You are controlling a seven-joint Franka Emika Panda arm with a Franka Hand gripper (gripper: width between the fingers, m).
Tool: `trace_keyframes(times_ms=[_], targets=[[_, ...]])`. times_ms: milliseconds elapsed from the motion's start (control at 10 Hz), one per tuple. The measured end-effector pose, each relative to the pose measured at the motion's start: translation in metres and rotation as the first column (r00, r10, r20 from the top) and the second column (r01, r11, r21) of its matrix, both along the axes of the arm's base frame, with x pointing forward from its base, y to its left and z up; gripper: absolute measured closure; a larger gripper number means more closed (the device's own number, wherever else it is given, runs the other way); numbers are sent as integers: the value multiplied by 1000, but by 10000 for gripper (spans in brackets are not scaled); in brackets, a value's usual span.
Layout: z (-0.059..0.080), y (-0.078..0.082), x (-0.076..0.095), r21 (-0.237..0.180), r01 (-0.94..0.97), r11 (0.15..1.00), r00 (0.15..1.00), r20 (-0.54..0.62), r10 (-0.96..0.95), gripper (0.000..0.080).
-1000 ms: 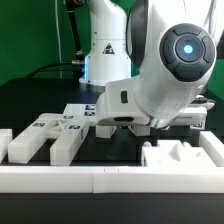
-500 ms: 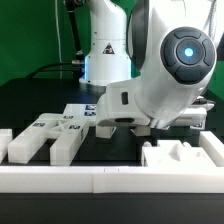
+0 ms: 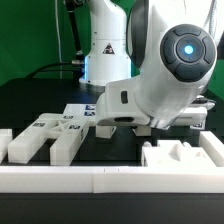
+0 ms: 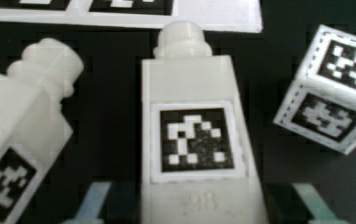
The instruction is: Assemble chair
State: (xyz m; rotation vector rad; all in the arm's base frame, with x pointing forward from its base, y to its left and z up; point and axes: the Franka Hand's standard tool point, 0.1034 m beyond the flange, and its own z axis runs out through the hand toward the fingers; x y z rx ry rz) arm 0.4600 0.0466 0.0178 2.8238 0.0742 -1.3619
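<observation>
In the wrist view a long white bar (image 4: 196, 110) of the chair, with a black-and-white tag on its face, lies straight between my fingers. My gripper (image 4: 201, 205) is shut on it, one pale finger (image 4: 100, 200) on each side. A second bar-shaped piece (image 4: 33, 110) lies tilted beside it, and a small tagged block (image 4: 335, 95) lies on the other side. In the exterior view my gripper (image 3: 112, 124) is low over the black table, and its pale fingertips show just below the hand. A tagged flat slab (image 3: 65, 120) lies toward the exterior view's left.
The tagged slab's two long legs reach to the exterior view's left front and a notched white piece (image 3: 185, 155) stands at its right front. The long low border rail (image 3: 110, 185) runs across the front. The marker board (image 4: 139, 8) lies beyond the bar's end.
In the exterior view nothing has visibly moved; the arm stays low over the same spot.
</observation>
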Motion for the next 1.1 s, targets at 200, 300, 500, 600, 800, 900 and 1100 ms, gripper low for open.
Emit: trace_keyframes(times_ms=[200,300,500,600,800,900,1100], targets=[[23,0,20,4,3,1000,1000,-1,-3,504],[33,1,32,6,2,1000,1000,15,-2,504],[41,1,40,7,2,1000,999,32,-2,504],[39,2,43,8,2,1000,998,59,-3,504],[35,3,54,12,2,1000,990,139,-4,504],[39,2,59,17,2,1000,979,205,-6,504],[59,0,72,25,5,1000,949,315,-13,504]])
